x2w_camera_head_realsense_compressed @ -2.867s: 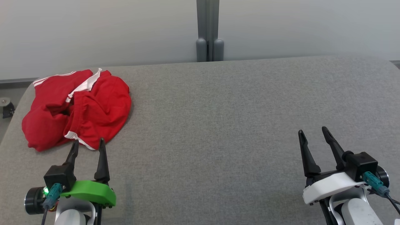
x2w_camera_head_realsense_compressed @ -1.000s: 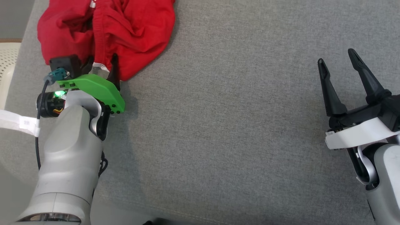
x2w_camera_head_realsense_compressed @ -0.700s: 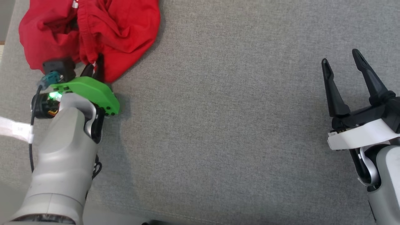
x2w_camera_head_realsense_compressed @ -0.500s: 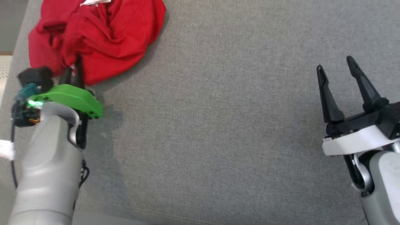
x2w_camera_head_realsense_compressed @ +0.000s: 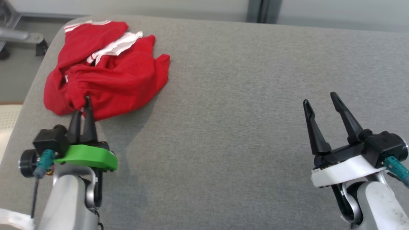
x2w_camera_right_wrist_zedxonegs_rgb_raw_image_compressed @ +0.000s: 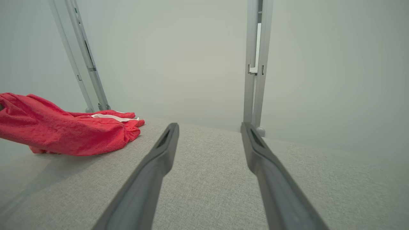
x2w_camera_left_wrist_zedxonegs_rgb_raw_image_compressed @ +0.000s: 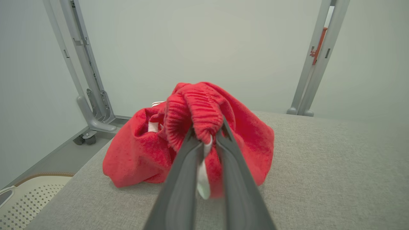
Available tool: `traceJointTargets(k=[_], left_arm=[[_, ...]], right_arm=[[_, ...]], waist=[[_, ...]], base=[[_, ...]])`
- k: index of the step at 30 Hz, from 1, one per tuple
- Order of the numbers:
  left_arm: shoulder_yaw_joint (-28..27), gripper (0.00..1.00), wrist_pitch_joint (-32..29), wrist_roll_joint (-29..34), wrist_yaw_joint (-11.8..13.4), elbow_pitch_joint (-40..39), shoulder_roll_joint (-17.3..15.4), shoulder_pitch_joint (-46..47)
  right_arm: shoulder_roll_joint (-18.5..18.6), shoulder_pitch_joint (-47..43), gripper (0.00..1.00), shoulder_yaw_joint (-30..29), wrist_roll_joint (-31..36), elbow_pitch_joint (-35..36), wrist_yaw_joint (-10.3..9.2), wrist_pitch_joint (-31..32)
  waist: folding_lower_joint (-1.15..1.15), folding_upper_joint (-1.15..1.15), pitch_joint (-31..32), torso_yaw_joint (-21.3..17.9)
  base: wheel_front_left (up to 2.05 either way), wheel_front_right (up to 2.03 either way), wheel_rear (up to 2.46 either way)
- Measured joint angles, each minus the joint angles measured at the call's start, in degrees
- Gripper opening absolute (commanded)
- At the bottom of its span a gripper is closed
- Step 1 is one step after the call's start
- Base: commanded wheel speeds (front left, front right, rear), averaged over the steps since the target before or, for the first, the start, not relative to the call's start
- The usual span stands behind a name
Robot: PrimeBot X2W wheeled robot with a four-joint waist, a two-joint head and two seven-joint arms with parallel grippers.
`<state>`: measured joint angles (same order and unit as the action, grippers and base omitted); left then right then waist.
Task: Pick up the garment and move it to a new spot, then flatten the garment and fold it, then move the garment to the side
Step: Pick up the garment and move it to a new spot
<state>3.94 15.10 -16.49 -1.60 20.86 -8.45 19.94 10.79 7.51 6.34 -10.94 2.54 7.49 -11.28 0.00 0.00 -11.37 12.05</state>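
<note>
The garment (x2w_camera_head_realsense_compressed: 108, 75) is a crumpled pair of red shorts with white stripes, lying at the far left of the grey padded table (x2w_camera_head_realsense_compressed: 243, 95). My left gripper (x2w_camera_head_realsense_compressed: 85, 101) is shut on the garment's near edge. In the left wrist view its fingers (x2w_camera_left_wrist_zedxonegs_rgb_raw_image_compressed: 182, 166) pinch the ribbed red waistband (x2w_camera_left_wrist_zedxonegs_rgb_raw_image_compressed: 198, 111) and a white strip, lifting that fold off the table. My right gripper (x2w_camera_head_realsense_compressed: 319, 98) stands open over the bare table at the lower right, far from the cloth. The right wrist view shows the garment (x2w_camera_right_wrist_zedxonegs_rgb_raw_image_compressed: 60, 131) off to its left.
The table's left edge (x2w_camera_head_realsense_compressed: 35, 83) runs close beside the garment, with a pale perforated basket below it. Grey metal frame posts (x2w_camera_left_wrist_zedxonegs_rgb_raw_image_compressed: 306, 64) stand against the wall behind the table. Wide grey surface lies between the two grippers.
My left gripper closed on the garment's near edge and has pulled it up and toward me. The head camera tilted up, shifting the whole picture. The right gripper stayed open.
</note>
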Motion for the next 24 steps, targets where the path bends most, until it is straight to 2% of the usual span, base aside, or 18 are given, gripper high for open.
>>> traceJointTargets(k=[7, 16, 20, 24], left_arm=[[7.3, 0.0, -3.38, 1.58, -2.11, -1.74, 2.64, 0.19], [24.73, 0.0, -6.53, 2.55, -5.03, 2.5, 5.44, 7.83], [34.32, 0.0, -6.06, -1.23, -5.48, 3.09, 5.66, 10.83], [41.56, 0.0, -4.87, -5.31, -5.27, 2.2, 5.87, 14.5]], right_arm=[[-1.1, -0.32, 1.0, 0.87, -0.04, 0.76, 0.0, 0.09], [-2.93, 1.04, 1.0, 0.03, -1.1, -0.67, 0.0, -1.91], [-4.0, 1.61, 1.0, -0.15, -1.56, -1.7, 0.0, -2.71], [-4.44, 2.72, 1.0, -0.44, -1.72, -2.3, -0.01, -3.25]], waist=[[0.0, 0.0, 2.6, -5.17], [0.0, 0.0, 1.68, -14.92], [0.0, 0.0, -0.68, -19.64], [0.0, 0.0, -3.75, -22.94]], base=[[0.0, 0.0, 0.0], [0.0, 0.0, 0.0], [0.0, 0.0, 0.0], [0.0, 0.0, 0.0]])
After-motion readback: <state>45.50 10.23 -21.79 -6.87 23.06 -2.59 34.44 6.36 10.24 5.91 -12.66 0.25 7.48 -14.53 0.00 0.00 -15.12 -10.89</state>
